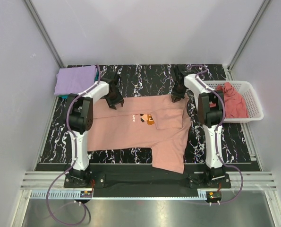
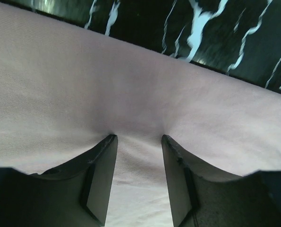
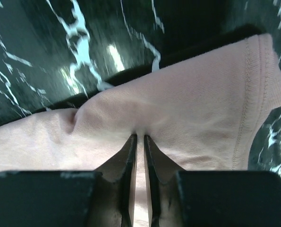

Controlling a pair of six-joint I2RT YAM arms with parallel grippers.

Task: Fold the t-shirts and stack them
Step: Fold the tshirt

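A salmon-pink t-shirt point(image 1: 126, 132) with a small orange print point(image 1: 148, 119) lies spread on the black marble table point(image 1: 145, 78), one part folded over at the right. My left gripper point(image 1: 114, 101) is at the shirt's far left edge. Its jaws are open, and its fingertips point(image 2: 111, 139) press down into the pink cloth point(image 2: 131, 85). My right gripper point(image 1: 176, 98) is at the shirt's far right corner. In the right wrist view it point(image 3: 140, 136) is shut on a thin pinch of the cloth point(image 3: 192, 109), near a stitched hem point(image 3: 246, 94).
A folded lavender t-shirt point(image 1: 75, 79) lies on a teal one point(image 1: 63, 96) at the far left corner. A white lattice basket point(image 1: 251, 92) on the right holds a crumpled rose-pink t-shirt point(image 1: 232, 101). Grey walls enclose the table on three sides.
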